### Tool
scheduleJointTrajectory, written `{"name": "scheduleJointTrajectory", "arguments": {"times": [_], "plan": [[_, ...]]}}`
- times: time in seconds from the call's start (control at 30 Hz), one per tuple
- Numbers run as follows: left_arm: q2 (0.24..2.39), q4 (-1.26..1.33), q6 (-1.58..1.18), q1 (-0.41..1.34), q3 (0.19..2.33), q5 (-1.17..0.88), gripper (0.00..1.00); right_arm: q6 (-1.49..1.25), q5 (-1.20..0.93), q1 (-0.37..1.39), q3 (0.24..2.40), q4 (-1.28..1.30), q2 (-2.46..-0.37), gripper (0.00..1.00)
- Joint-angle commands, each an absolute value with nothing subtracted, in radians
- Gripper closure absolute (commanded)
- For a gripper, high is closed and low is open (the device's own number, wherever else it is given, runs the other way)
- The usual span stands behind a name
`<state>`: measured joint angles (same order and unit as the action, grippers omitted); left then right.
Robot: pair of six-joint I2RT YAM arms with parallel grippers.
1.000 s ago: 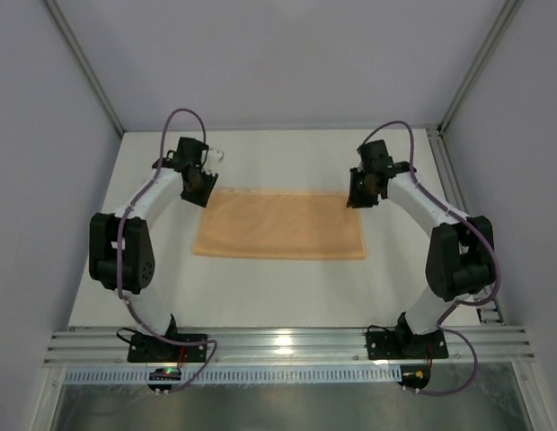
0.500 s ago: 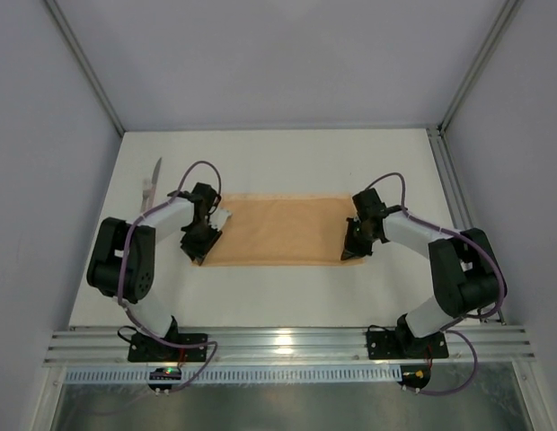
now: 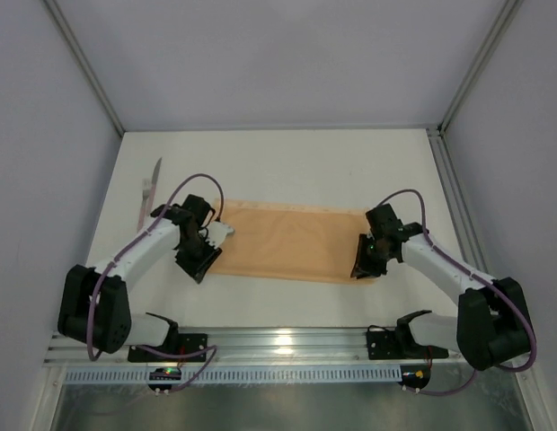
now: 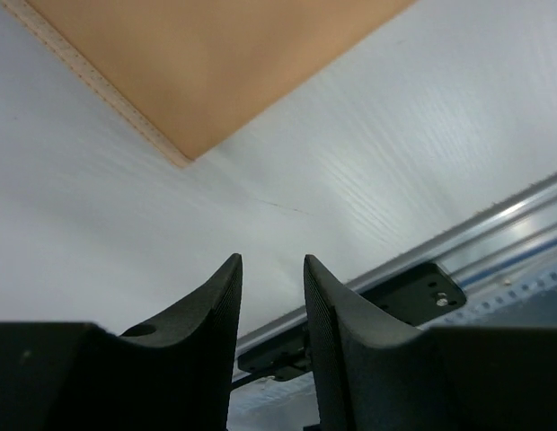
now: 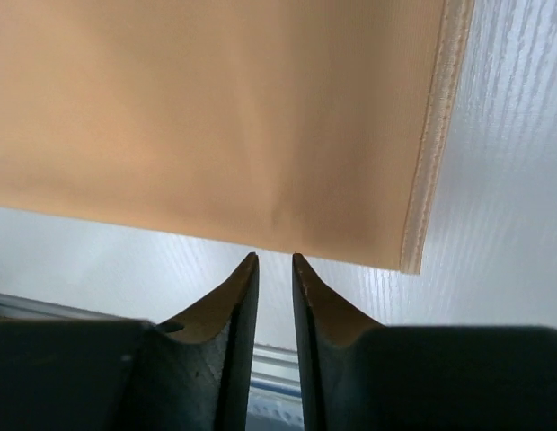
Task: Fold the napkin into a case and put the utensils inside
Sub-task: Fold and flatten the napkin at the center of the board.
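Your left gripper [image 4: 271, 262] holds nothing, its jaws a narrow gap apart, and hangs just off the near left corner of the folded napkin [image 3: 292, 241]. Your right gripper [image 5: 273, 259] is even narrower and also empty, its tips just beside the napkin's near edge by the right corner. The knife [image 3: 150, 190] lies well apart at the far left.

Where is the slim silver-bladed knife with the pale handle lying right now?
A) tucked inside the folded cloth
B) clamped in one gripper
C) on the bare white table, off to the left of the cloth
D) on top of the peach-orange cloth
C: the top view shows the slim silver-bladed knife lying on the white table near its left edge, apart from the peach-orange cloth.
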<state>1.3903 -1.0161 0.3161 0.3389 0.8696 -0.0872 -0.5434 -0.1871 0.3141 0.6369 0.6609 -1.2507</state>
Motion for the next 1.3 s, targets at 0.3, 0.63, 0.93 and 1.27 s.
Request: {"name": "scheduleJointTrajectory", "arguments": {"times": [0.3, 0.63, 0.93, 1.27], "plan": [[1.642, -1.031, 0.216, 0.166, 1.466, -0.246, 0.57, -0.304, -0.199, 0.071, 1.196, 0.790, -1.466, 0.69], [2.080, -0.819, 0.089, 0.141, 1.752, -0.176, 0.59, -0.213, -0.135, 0.040, 1.471, 0.750, -1.899, 0.73], [2.181, -0.776, 0.097, 0.141, 1.740, -0.135, 0.61, -0.192, -0.117, 0.040, 1.471, 0.732, -1.983, 0.74], [2.094, -0.747, 0.146, 0.141, 1.631, -0.212, 0.64, -0.195, -0.146, 0.040, 1.436, 0.707, -2.000, 0.74]]}}
